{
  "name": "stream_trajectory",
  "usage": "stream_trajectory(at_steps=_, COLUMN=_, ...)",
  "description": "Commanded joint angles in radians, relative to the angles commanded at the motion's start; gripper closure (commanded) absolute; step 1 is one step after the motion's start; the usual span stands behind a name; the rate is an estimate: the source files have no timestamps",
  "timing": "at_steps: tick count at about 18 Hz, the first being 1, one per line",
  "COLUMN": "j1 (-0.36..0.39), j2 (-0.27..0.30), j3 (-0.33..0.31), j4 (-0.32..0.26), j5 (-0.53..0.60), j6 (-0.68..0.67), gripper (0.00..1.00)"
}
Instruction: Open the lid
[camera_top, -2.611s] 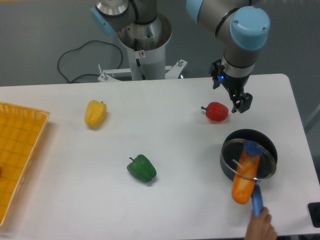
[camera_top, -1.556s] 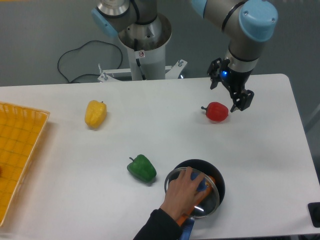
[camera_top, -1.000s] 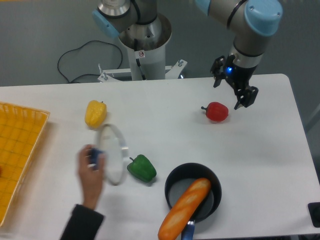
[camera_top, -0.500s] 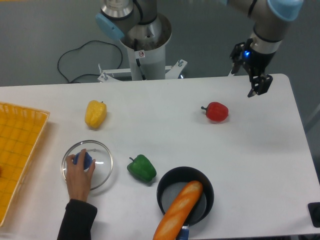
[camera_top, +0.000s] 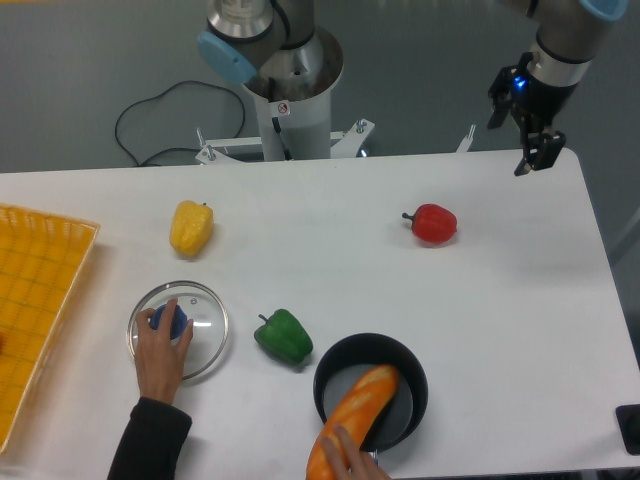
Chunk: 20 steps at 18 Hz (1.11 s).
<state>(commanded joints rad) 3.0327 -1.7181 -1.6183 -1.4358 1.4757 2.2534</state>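
Lid flat on table, off the pan, person's hand on knob

The lid (camera_top: 190, 325) lies flat on the white table (camera_top: 350, 260), front left, well apart from the dark saucepan (camera_top: 400, 380). A person's hand (camera_top: 162, 345) rests on it, fingers at the blue knob (camera_top: 170, 321). Green pepper (camera_top: 283, 335) sits between lid and saucepan, just beside both. Saucepan is uncovered, a bread loaf (camera_top: 352, 418) sticks out of it over the front rim, fingers of a second hand (camera_top: 345, 458) touch the loaf's near end. Yellow pepper (camera_top: 190, 227) behind the lid, red pepper (camera_top: 433, 222) mid-right. Orange basket (camera_top: 35, 300) at left edge. Gripper (camera_top: 535, 155) hangs over the far right corner of the table, well away from the lid, holding nothing; finger gap cannot be told from this angle
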Motion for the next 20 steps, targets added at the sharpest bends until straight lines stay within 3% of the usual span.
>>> stream_trajectory(at_steps=20, j1=-0.020, j2=0.015, j3=-0.002, j4=0.000, j5=0.000, j6=-0.018, gripper=0.00)
